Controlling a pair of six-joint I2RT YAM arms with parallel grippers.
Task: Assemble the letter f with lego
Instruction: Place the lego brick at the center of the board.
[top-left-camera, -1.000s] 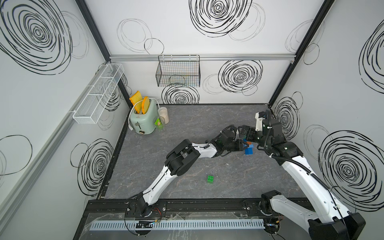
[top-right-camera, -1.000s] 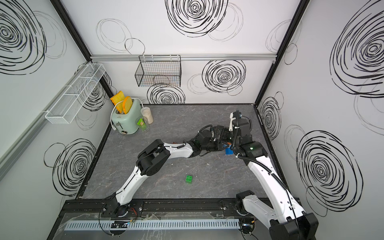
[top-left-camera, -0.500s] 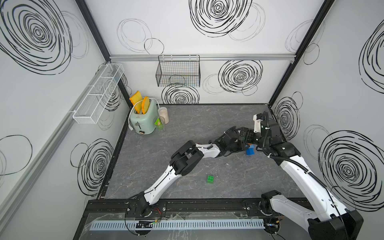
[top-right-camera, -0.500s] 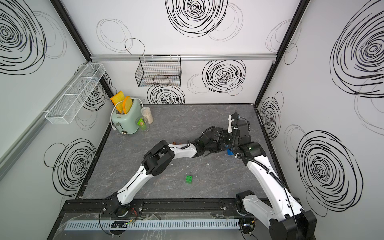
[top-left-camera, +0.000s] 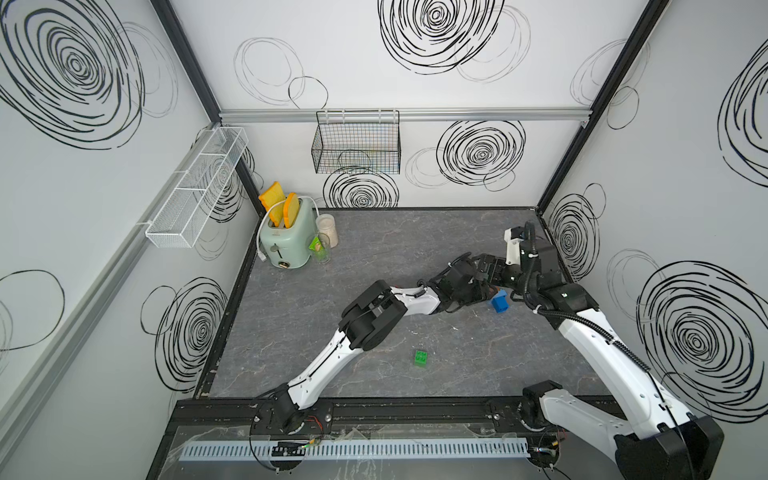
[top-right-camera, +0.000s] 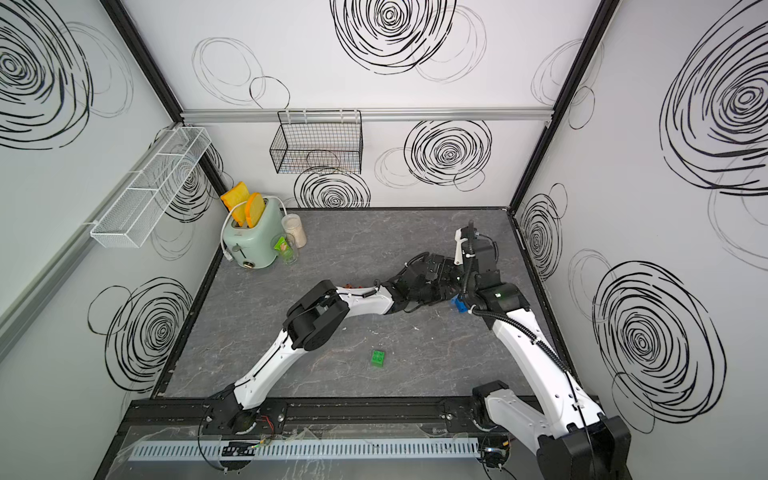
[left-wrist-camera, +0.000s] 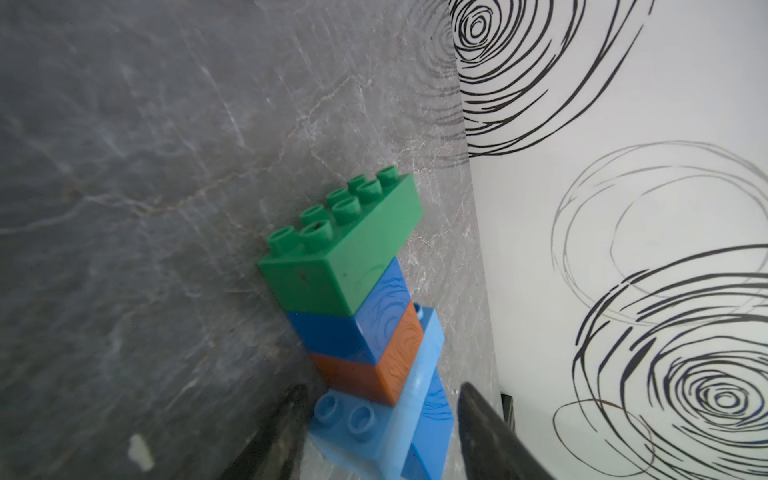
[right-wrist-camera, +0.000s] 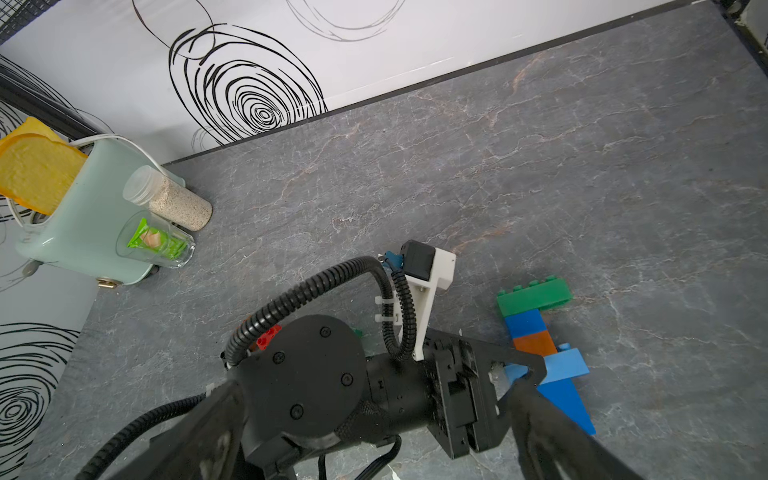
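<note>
A lego stack lies flat on the grey floor near the right wall: green oblong brick (left-wrist-camera: 353, 257), blue brick (left-wrist-camera: 374, 316), orange brick (left-wrist-camera: 374, 370), light blue brick (left-wrist-camera: 374, 428), then a darker blue brick (right-wrist-camera: 567, 405). My left gripper (left-wrist-camera: 383, 392) straddles the light blue brick with a gap at each finger; it is open and grips nothing. My right gripper (right-wrist-camera: 374, 415) hovers wide open over the left wrist, holding nothing. In both top views the arms hide most of the stack; only its blue end (top-left-camera: 500, 301) (top-right-camera: 459, 305) shows. A loose green brick (top-left-camera: 421, 358) (top-right-camera: 377, 358) lies mid-floor.
A small red brick (right-wrist-camera: 268, 336) peeks out behind the left arm. The mint toaster (top-left-camera: 286, 239) with bread, a jar (top-left-camera: 327, 230) and a glass (top-left-camera: 320, 249) stand at the back left. A wire basket (top-left-camera: 355, 145) and a white mesh shelf (top-left-camera: 195, 187) hang on the walls.
The left gripper's jaws have parted from shut to standing apart round the light blue brick. The left arm has reached a little further right; the right arm has barely shifted.
</note>
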